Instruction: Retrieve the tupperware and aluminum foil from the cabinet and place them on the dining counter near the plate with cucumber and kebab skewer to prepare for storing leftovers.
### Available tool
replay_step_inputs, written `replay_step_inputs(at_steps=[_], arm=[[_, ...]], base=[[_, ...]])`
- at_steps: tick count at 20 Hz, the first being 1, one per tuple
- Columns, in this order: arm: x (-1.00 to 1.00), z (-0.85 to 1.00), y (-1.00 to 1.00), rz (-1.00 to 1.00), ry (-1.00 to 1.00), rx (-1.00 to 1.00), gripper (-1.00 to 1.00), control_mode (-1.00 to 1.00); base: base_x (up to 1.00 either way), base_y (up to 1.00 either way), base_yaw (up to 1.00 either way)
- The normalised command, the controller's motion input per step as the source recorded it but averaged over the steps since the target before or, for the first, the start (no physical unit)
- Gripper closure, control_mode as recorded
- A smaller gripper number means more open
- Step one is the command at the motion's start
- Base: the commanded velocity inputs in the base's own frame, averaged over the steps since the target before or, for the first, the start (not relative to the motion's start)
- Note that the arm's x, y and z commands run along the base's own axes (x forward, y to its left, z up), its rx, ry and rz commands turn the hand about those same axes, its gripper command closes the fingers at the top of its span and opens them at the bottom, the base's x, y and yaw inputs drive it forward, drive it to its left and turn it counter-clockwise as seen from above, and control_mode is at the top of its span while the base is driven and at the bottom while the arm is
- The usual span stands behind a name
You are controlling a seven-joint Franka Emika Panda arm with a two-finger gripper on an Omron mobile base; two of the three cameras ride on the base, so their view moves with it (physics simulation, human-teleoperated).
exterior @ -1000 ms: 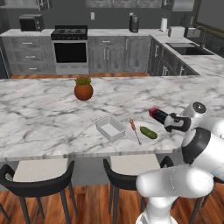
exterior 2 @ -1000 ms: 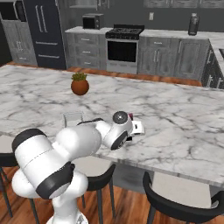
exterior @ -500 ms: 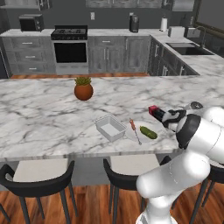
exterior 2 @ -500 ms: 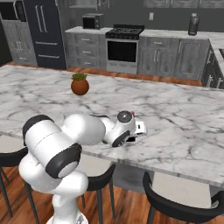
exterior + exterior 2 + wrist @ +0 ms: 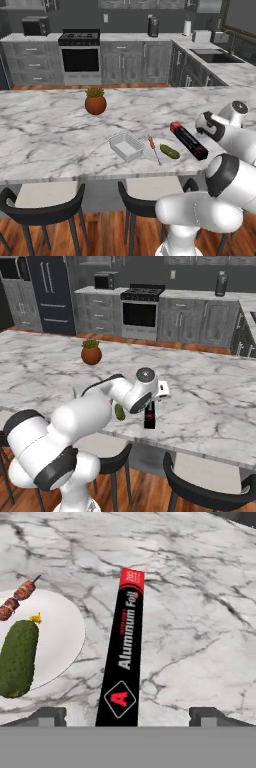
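Change since a second ago: claw (image 5: 128, 714) has spread its tips wide apart and let go of the aluminum foil box (image 5: 188, 140), which a second ago sat between them; the arm has also lifted so that the hand stands above the box.
Claw: open, both dark tips resting well apart on either side of the box's near end in the hand view, touching nothing that can be made out.
Aluminum foil box: lying flat on the marble counter (image 5: 50, 135), long side angled away from the robot, just beside the plate (image 5: 65, 632) on its right-hand side and not touching it.
Tupperware: the clear shallow container (image 5: 126, 146) sits on the counter just to the left of the plate, upright and open to the top.
Plate: carries the cucumber (image 5: 18, 658) and the kebab skewer (image 5: 15, 599), the skewer lying along the plate's far-left edge in the hand view.
Done: both items appear to be out of the cabinet and set near the plate, one on each side, which is what the task asks for.
Left: judged from this, only keeping the claw clear of the box, without nudging it toward the plate.
Risk: the box is long and light, so a tip catching its end could swing it.
Other things: a potted plant (image 5: 95, 101) stands farther back on the counter, well apart from the group.
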Motion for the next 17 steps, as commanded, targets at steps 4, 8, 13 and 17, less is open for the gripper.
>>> replay_step_inputs(at_steps=[4, 8, 13, 17], arm=[[-0.52, 1.0, 0.1, 0.05, -0.02, -0.02, -1.0, -1.0], [-0.59, 0.98, 0.43, 0.04, -0.09, -0.11, -1.0, -1.0], [-0.43, 0.86, 0.64, 0.02, -0.25, -0.13, -1.0, -1.0], [-0.26, 0.59, 0.75, 0.0, -0.26, -0.15, -1.0, -1.0]], base=[[0.0, 0.0, 0.0], [0.0, 0.0, 0.0], [0.0, 0.0, 0.0], [0.0, 0.0, 0.0]])
